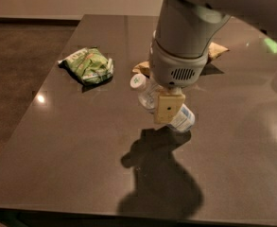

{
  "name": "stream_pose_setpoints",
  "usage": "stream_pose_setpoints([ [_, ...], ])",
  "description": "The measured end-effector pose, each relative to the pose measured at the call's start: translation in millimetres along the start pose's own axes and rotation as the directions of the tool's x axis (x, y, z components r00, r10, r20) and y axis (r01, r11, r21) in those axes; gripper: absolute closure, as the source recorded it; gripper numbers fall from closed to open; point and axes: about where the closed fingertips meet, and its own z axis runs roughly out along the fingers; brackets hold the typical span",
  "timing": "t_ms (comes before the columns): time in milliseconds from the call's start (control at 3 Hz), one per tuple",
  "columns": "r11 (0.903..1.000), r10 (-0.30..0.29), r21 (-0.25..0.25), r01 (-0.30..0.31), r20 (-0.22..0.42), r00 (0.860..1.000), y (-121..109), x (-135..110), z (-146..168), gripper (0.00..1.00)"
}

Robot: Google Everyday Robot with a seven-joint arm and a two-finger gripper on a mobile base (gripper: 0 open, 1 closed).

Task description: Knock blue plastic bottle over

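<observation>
The dark brown table point(81, 145) is smooth and glossy, mirroring lights. The small clear plastic bottle point(184, 119) shines. The green snack bag point(88, 65) is crinkled glossy film. The matt grey-and-tan plastic gripper point(168, 109) sits against the bottle.

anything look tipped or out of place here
Yes: the blue plastic bottle is leaning far off upright, with its cap pointing toward the green snack bag. The gripper sits right in front of its middle.
</observation>
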Motion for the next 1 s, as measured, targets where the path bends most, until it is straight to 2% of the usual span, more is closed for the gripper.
stream_pose_setpoints([
  [333,0.9984,-0.006,0.055,0.01,-0.08,0.997,0.1,-4.8,12.4,0.54],
  [667,0.9946,0.001,0.103,0.013,-0.13,0.992,-3.7,-6.5,16.8,0.3],
  [1000,0.9917,-0.005,0.126,0.024,-0.154,0.988,-5.3,-10.5,23.3,0.0],
])
